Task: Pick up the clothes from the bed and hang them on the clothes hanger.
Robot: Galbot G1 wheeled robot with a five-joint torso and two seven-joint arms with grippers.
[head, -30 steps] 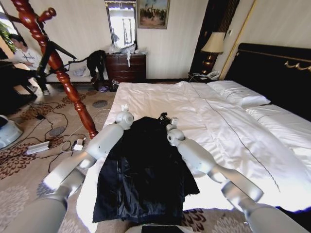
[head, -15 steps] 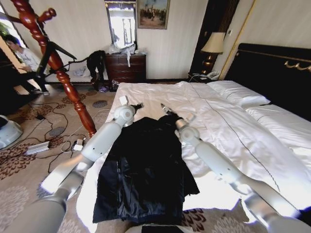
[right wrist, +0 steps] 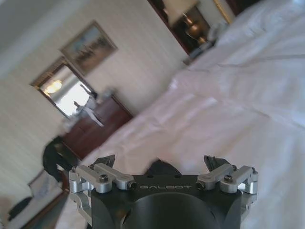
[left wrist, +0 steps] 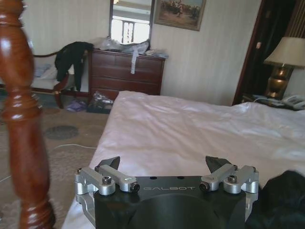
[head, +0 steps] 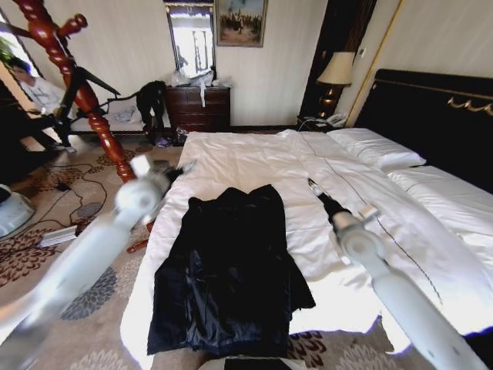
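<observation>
1. The head view shows the whole black coat (head: 229,270) lying flat on the near part of the bed (head: 254,158), its hem hanging over the near side edge. The left wrist view catches only a dark corner of it (left wrist: 281,200).
2. The left gripper (left wrist: 164,164) hangs over the bed's left edge, beside the reddish coat stand (left wrist: 21,114), fingers spread and empty. The coat lies just to its right.
3. The right gripper (right wrist: 159,162) hovers above the white duvet to the coat's right, fingers parted, holding nothing.
4. The coat stand (head: 77,92) stands on the carpet left of the bed.
</observation>
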